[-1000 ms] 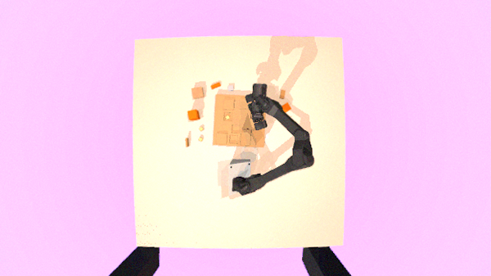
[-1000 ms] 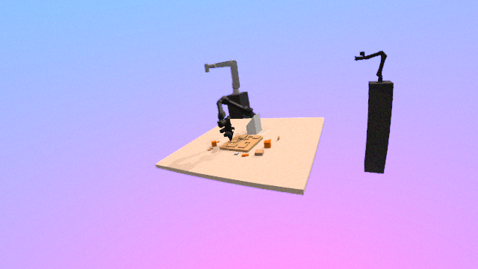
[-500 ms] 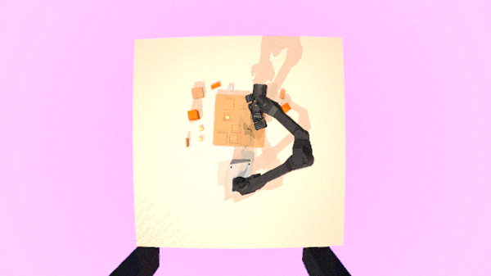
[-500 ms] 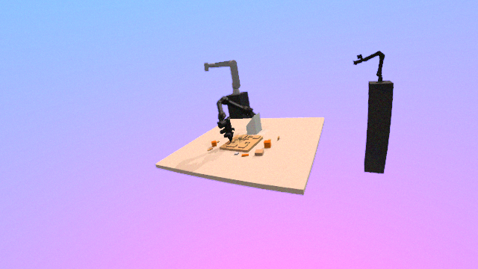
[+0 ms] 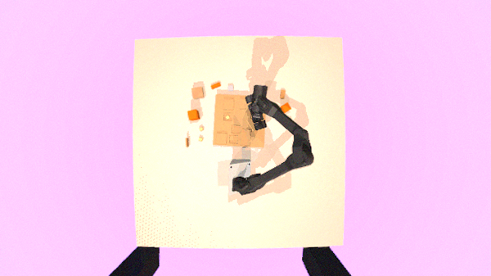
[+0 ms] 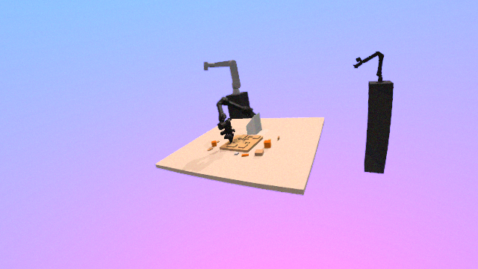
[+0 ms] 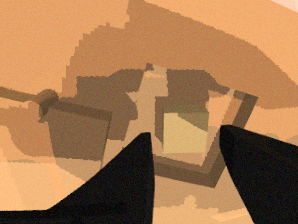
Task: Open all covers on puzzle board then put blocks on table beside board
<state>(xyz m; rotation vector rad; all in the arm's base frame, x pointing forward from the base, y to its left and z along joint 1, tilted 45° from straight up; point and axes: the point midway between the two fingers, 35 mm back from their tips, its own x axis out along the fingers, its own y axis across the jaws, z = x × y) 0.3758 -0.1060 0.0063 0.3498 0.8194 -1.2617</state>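
Note:
The tan puzzle board (image 5: 217,127) lies on the table, partly under the arm. My gripper (image 5: 256,112) (image 6: 230,140) (image 7: 185,139) is partly open and empty, low over its right part. In the wrist view a pale yellow block (image 7: 182,137) sits in a square-edged well, ahead of and between the fingertips, not gripped. A round knob (image 7: 47,100) stands at a groove to the left. Another small yellow piece (image 5: 228,117) is on the board's left half. Square cover-like plates (image 5: 229,103) show on the board; their exact open state is too small to tell.
Left of the board are an orange cube (image 5: 193,114) (image 6: 267,143), a tan block (image 5: 197,92) (image 6: 258,152) and two small yellow pieces (image 5: 201,128). An orange bar (image 5: 216,85) (image 6: 245,155) lies behind it, an orange block (image 5: 285,108) to the right. A grey upright panel (image 6: 254,124) stands near the arm's base.

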